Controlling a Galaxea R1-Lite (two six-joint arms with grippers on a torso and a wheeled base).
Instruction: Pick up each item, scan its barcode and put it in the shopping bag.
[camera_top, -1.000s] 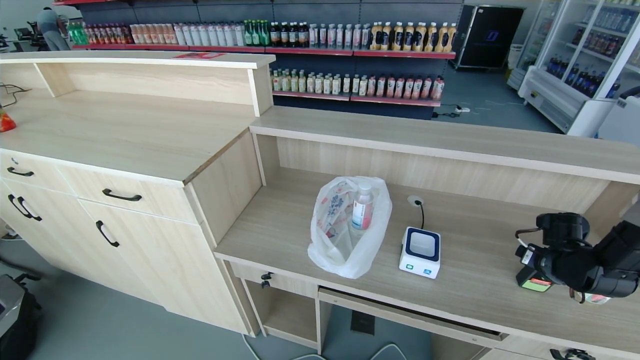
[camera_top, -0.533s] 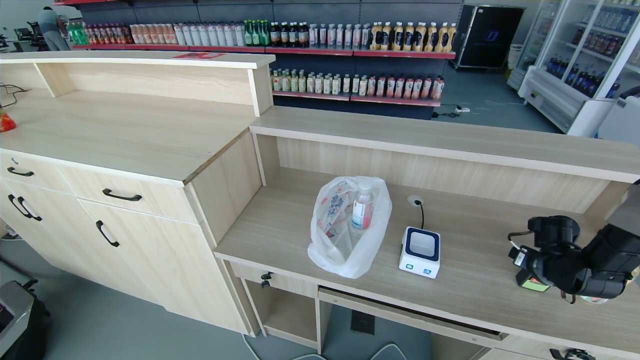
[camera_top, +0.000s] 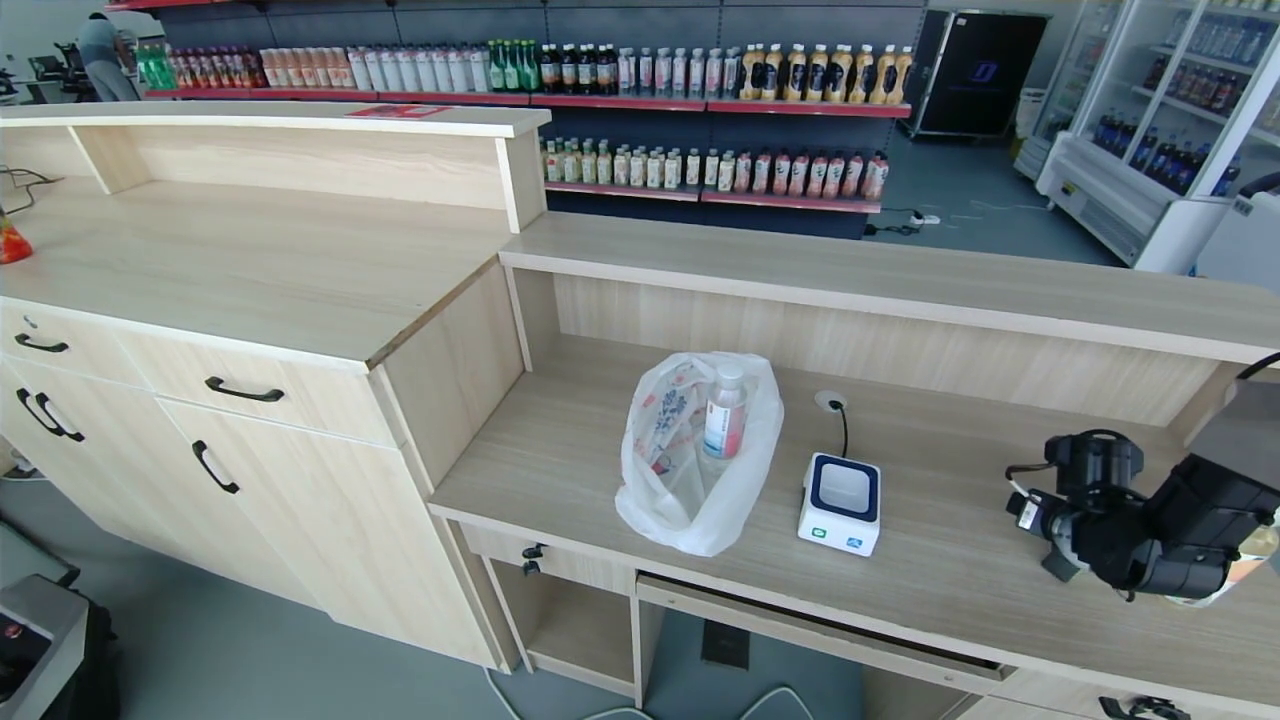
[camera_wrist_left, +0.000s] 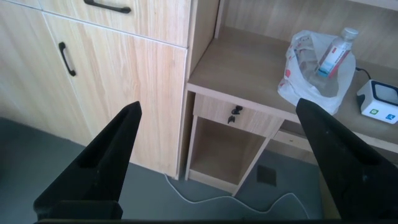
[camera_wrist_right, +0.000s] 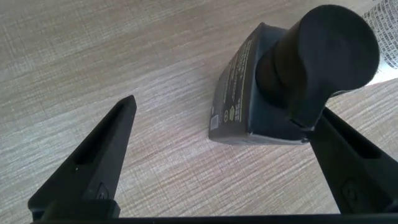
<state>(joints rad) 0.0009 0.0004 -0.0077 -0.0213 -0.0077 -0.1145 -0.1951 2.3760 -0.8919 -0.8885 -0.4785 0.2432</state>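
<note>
The shopping bag (camera_top: 690, 500) stands open on the surface (camera_top: 950, 560) with a bottle (camera_top: 726, 412) inside, just beside the barcode scanner (camera_top: 842, 503), likely so scanned goods travel little. The right arm (camera_top: 1150, 540) hangs low over the surface's right end, jaws spread wide and empty around a dark bottle standing upright, probably the next pick. The left jaws, also wide and empty, hang well apart from the bag

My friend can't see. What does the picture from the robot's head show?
A white shopping bag with a bottle standing in it sits on a wooden counter, with a small white scanner just to its right. Farther right, the robot's right gripper hangs low over the counter.
</note>
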